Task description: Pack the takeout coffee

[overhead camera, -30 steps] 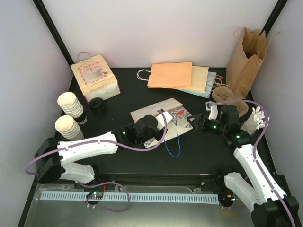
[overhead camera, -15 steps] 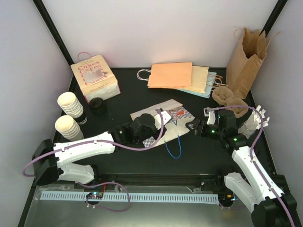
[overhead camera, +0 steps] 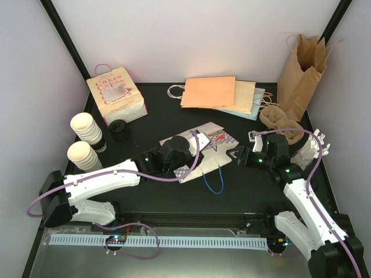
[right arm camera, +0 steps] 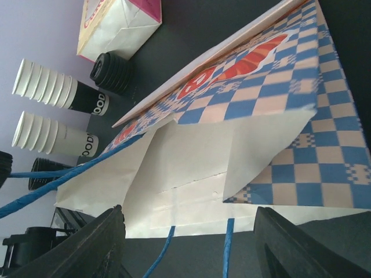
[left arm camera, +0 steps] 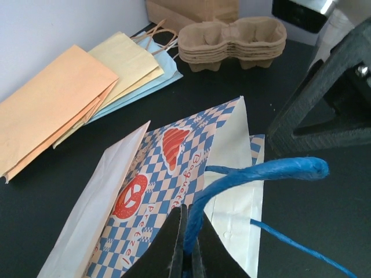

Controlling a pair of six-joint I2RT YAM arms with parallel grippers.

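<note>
The left pincer [left arm camera: 186,231] is closed on a blue handle [left arm camera: 261,174] of the checked bag [overhead camera: 204,152], its fingers pinching the cord near where it loops up; the bag is held up by its handle at mid-tabletop, printed with a pretzel and a croissant, and a second blue loop trails off its near edge.

The right pincer [right arm camera: 188,231] stands with its jaws spread and holds nothing; it hovers well above the table just right of the bag, facing the white handle end, with the bag between the two arms.

The takeout coffee is at the left edge of the tabletop, well apart from both pincers: two stacks of cups [overhead camera: 86,128] stand one nearer than the other, and the lids [overhead camera: 120,128] – a short black stack – sit just right of the far one.

Beyond the lids, at the far left, stands a Cakes bag [overhead camera: 116,95] with a pink handle; flat paper bags [overhead camera: 208,91] – orange on top, yellow and pale blue beneath – lie fanned at the far middle.

At the far right a tall brown bag [overhead camera: 301,66] stands against the wall; nested pulp cup carriers [left arm camera: 232,37] lie in front of it, near the right arm; something white lies just right of that arm, too hidden to tell what it is.
</note>
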